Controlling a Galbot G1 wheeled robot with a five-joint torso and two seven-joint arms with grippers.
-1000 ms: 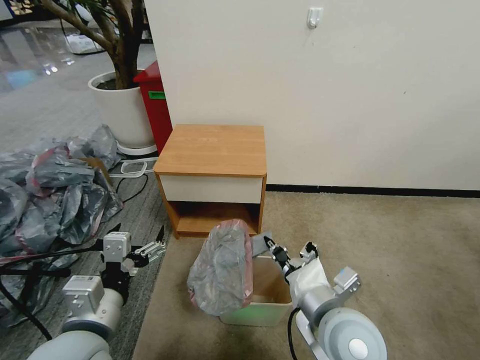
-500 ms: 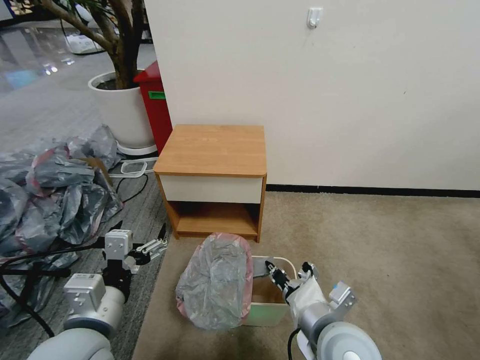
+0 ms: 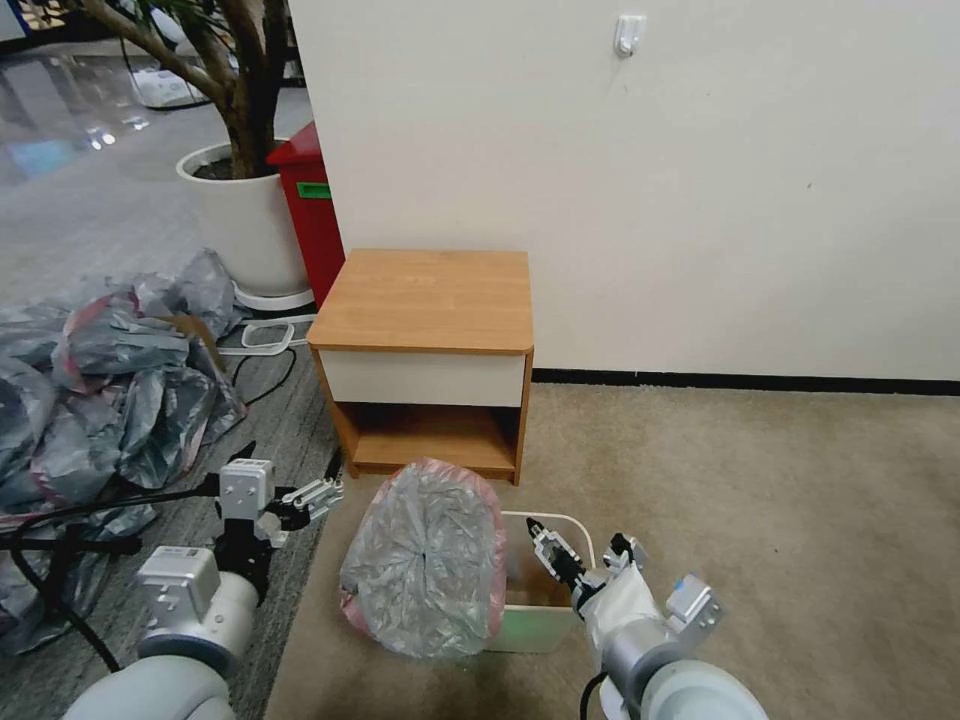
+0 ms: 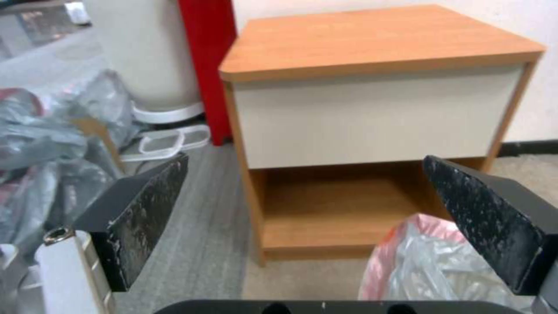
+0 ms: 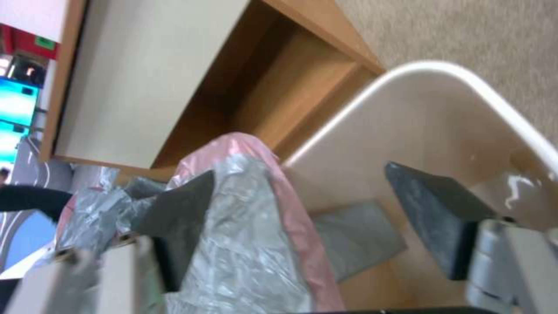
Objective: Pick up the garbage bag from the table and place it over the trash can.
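The garbage bag (image 3: 425,560), crinkled silvery-grey with a pink rim, hangs over the left side of the cream trash can (image 3: 575,525), covering that wall. The can stands on the carpet in front of the wooden table (image 3: 430,300), whose top is bare. My right gripper (image 3: 585,555) is open above the can's mouth; in the right wrist view the bag (image 5: 244,244) lies against one finger, its pink rim between the jaws, and a grey strip lies inside the can (image 5: 442,109). My left gripper (image 3: 290,458) is open, left of the bag and apart from it.
A big heap of grey bags (image 3: 100,390) and black cables cover the floor on the left. A white plant pot (image 3: 245,220) and a tall red bin (image 3: 310,210) stand behind the table's left side. The beige carpet (image 3: 760,500) to the right is free.
The bag has slid lower and to the left over the can's side. My right gripper has drawn back toward me. The left gripper has edged slightly right.
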